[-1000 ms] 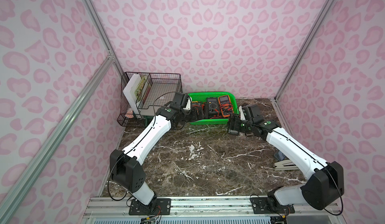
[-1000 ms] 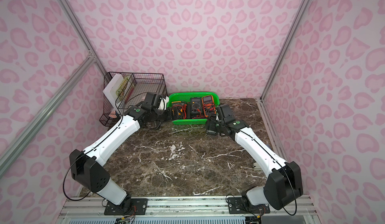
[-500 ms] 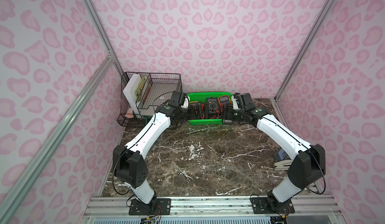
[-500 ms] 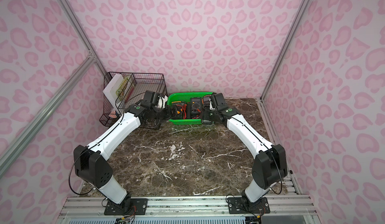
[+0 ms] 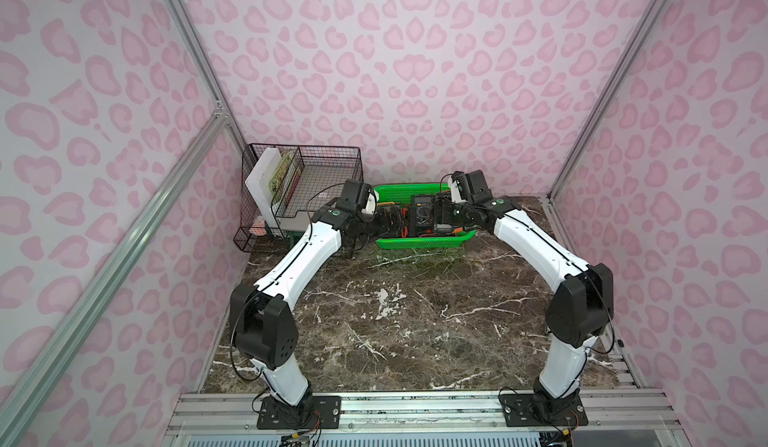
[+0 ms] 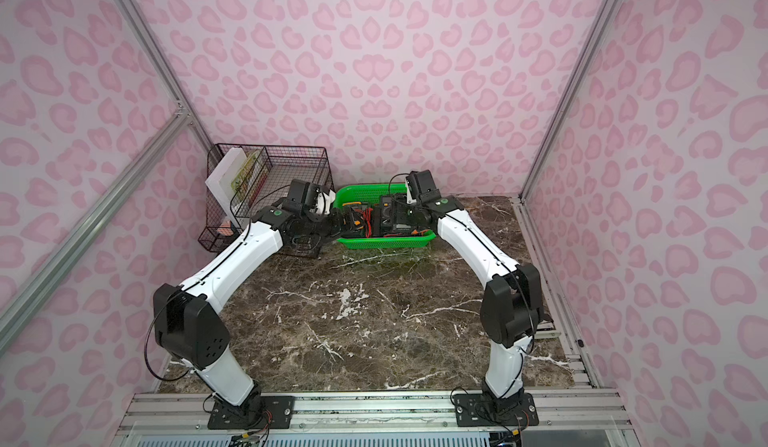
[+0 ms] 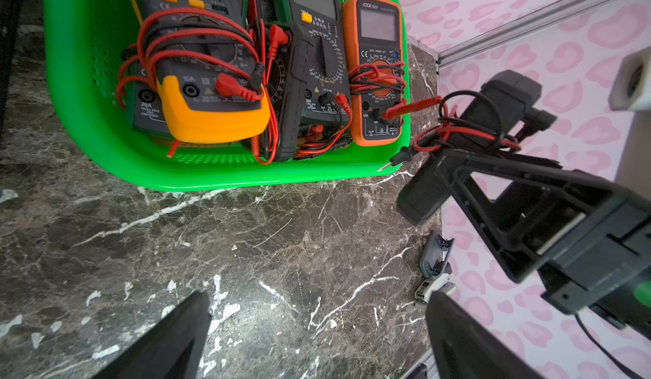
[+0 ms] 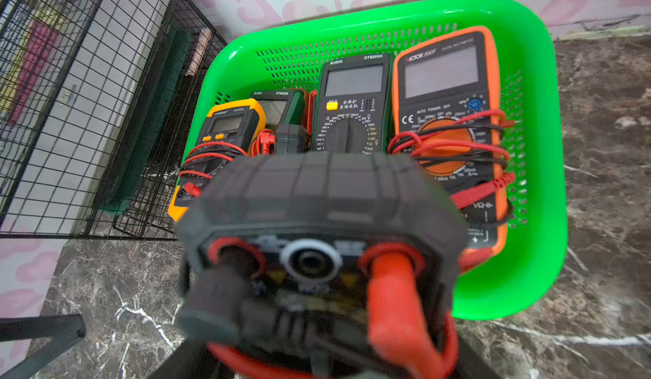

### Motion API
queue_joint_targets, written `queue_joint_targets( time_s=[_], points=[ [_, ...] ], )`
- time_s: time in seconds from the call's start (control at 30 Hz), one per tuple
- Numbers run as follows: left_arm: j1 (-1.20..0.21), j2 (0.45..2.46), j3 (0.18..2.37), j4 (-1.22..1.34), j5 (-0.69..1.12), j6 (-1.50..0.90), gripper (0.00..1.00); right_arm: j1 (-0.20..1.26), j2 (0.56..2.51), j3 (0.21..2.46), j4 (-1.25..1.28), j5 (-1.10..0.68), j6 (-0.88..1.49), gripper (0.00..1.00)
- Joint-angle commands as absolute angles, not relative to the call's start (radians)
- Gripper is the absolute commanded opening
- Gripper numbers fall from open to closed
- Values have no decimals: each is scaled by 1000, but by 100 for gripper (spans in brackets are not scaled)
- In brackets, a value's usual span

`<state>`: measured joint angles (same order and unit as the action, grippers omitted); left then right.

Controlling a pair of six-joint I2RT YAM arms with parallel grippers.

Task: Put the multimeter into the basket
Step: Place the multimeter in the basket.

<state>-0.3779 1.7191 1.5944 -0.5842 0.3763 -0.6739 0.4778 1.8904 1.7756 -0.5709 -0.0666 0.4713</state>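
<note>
Top views both show marble counter w/ green basket at its far edge, other meters lying inside. Right pincer is clamped on black multimeter, leads wrapped round it, held in air at basket's right end, not set down. Left pincer gapes wide, empty, by basket's left end.

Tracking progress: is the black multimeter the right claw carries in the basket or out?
Out: the right claw holds the multimeter aloft near the basket rim, not resting inside.
</note>
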Motion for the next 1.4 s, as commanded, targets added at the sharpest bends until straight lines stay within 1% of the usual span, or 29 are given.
queue_joint_targets(
  time_s=[0.0, 0.4, 0.83, 1.07, 1.23, 1.37],
  points=[
    [-370, 1721, 1603, -571, 384, -657, 99, 479, 1925, 1832, -592, -53, 442, 52],
    [-341, 1727, 1601, -551, 357, -667, 99, 477, 2075, 2026, -632, -23, 415, 53],
    [-321, 1716, 1594, -562, 374, -653, 99, 477, 2197, 2143, -679, -3, 407, 54],
    [-315, 1705, 1582, -564, 382, -655, 99, 478, 2269, 2212, -717, 0, 407, 57],
    [-311, 1693, 1565, -557, 381, -658, 99, 477, 2320, 2266, -745, 6, 407, 63],
    [-311, 1690, 1560, -555, 381, -663, 99, 476, 2340, 2288, -760, 12, 407, 75]
  ],
)
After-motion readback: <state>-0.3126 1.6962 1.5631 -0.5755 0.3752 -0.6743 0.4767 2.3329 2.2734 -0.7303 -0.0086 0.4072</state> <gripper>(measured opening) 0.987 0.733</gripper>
